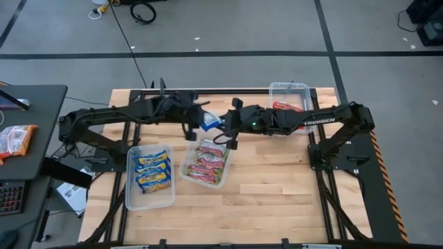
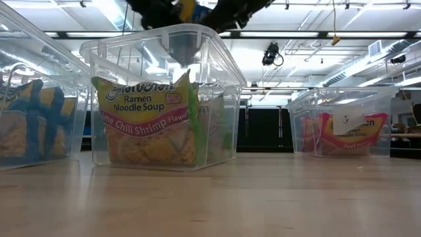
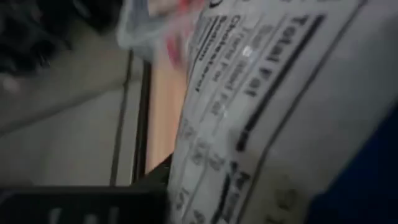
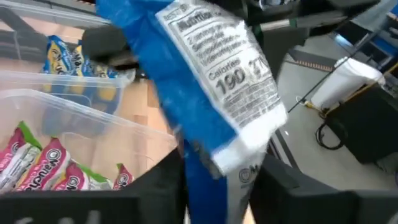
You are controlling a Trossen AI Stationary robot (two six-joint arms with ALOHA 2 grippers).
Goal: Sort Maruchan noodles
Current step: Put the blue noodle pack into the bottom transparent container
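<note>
One blue-and-yellow noodle packet (image 1: 210,122) hangs in the air between both arms, just beyond the middle tub's far rim. My right gripper (image 1: 228,128) comes at it from the table's right and is opening around it. In the right wrist view the packet (image 4: 205,81) shows its white nutrition label. My left gripper (image 1: 196,119) is right at the packet's left side, and the label (image 3: 267,106) fills its wrist view. In the low view only a blue-yellow scrap of the packet (image 2: 187,8) shows at the top edge. My right gripper has the blue packet between its two opening fingers (image 4: 155,193), at the blue part beside the white crimped end (image 4: 239,155). The fingers come roughly level from the table's right. The packet is lifted clear of the table and stands out past the fingers.
Three clear tubs stand on the wooden table. The left one (image 1: 130,187) holds blue-and-yellow packets, the middle one (image 1: 185,166) green-pink packets, and the one at the far right (image 1: 304,88) red packets. Bare wood lies toward the near right.
</note>
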